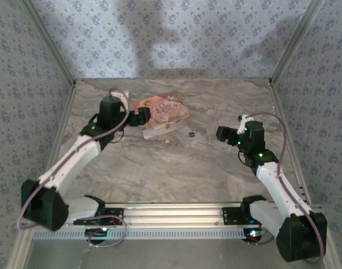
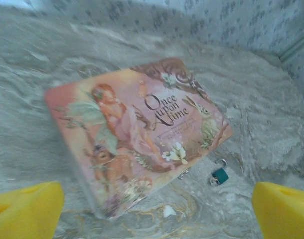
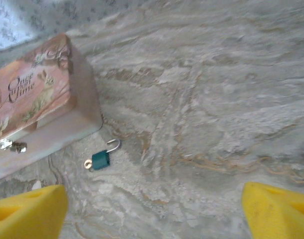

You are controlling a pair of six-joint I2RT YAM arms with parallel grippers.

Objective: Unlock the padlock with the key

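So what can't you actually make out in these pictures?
- Key: just a speck by the padlock, too small to be sure, right wrist view.
- Box clasp: blurred, and the box is cut by the left edge, right wrist view.
- Padlock shackle: blurred, left wrist view.

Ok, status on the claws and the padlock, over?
Left claw open, at the pink box. Right claw open, empty. Padlock on table beside box, untouched. Key too small to tell. Nothing blocking.

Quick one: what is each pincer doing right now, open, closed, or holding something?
Left pincer: open, holding nothing.
Right pincer: open, holding nothing.
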